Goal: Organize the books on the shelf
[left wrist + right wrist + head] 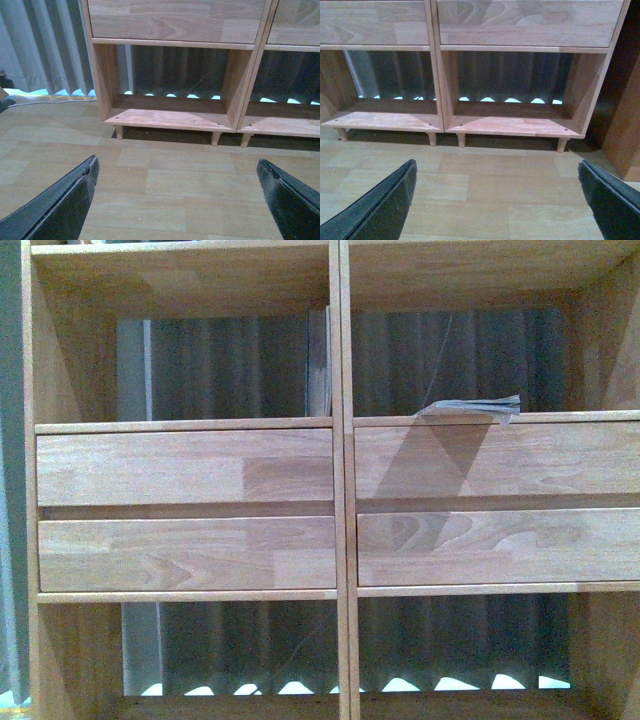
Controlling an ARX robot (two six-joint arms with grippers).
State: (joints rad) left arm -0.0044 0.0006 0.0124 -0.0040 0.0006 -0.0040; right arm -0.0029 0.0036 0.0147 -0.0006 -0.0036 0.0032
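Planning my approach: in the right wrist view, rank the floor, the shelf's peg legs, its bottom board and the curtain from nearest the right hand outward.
1. Pale wood-plank floor, directly beneath the right hand.
2. Short wooden peg legs and the light wooden bottom board above them: too close to call.
3. Grey pleated curtain, farthest, at the back.

Front view dim, soft, grainy, with a cool bluish cast over the shelf (338, 540). A diagonal shadow crosses the upper right drawer front (420, 465). Wrist views sharper, warmer. Bright light leaks under the curtain (515, 75) hem in blown-out cyan-white scallops; the shelf's lower openings read dark. Shadow band on the floor (170, 185) beneath the shelf. My fingers (65, 205) at the frame corners: near black, little detail.
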